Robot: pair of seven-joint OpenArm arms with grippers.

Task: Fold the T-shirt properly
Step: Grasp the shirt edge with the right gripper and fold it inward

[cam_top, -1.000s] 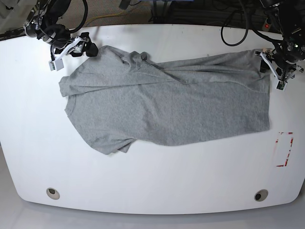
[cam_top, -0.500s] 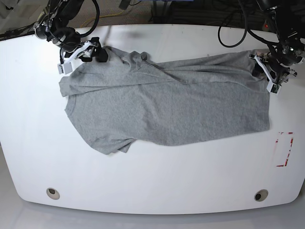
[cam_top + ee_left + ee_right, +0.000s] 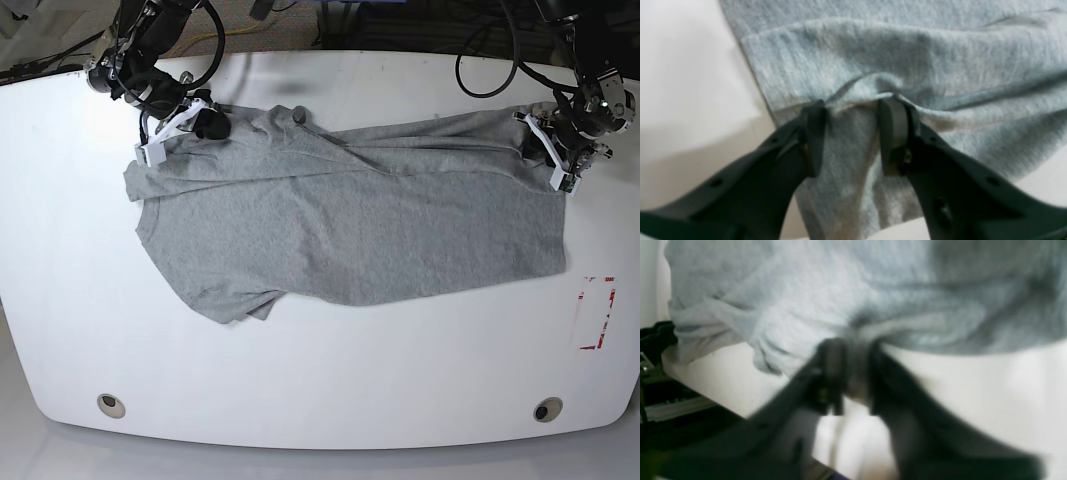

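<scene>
The T-shirt (image 3: 350, 215) lies flat on the white worktop (image 3: 320, 380), its long axis running across the base view, with the hem end at that view's right and the collar and sleeves at its left. The left gripper (image 3: 853, 106) reaches down onto the hem corner, jaws apart with a raised fabric ridge between them. The right gripper (image 3: 853, 350) meets the shoulder edge, jaws nearly together and pinching a bunch of cloth.

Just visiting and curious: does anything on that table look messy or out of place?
The T-shirt lies crooked and rumpled: creases bunch along its far edge, and one sleeve is curled under near the front. Nothing looks spilled or torn.
</scene>
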